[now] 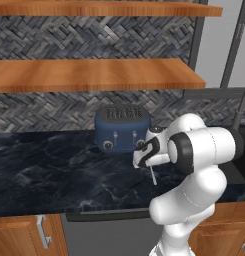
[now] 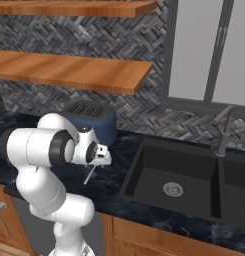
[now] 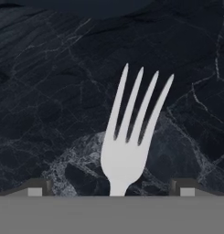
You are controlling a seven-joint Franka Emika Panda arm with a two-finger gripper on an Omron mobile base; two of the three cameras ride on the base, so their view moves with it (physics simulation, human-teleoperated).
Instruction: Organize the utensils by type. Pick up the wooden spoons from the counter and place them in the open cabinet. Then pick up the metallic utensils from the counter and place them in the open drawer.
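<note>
A metallic utensil, a silver fork [image 3: 127, 137], lies on the black marbled counter [image 3: 49, 91] with its tines pointing away from the hand. My gripper [image 3: 111, 191] hangs just over it, open, with one dark fingertip [image 3: 38, 188] far out on each side of the neck. From the base cameras, the gripper [image 1: 142, 161] [image 2: 101, 159] points down at the counter [image 1: 54, 170] in front of the toaster. The fork's thin handle [image 1: 153, 175] [image 2: 89, 175] sticks out beneath it. The wooden spoons, the open cabinet and the open drawer are out of view.
A blue toaster [image 1: 122, 129] [image 2: 91, 122] stands against the tiled wall just behind the gripper. To the right lie a black sink [image 2: 144, 170] and its faucet [image 2: 223, 132]. Two wooden shelves [image 1: 94, 75] run overhead. Low cabinets [image 1: 24, 235] sit under the counter.
</note>
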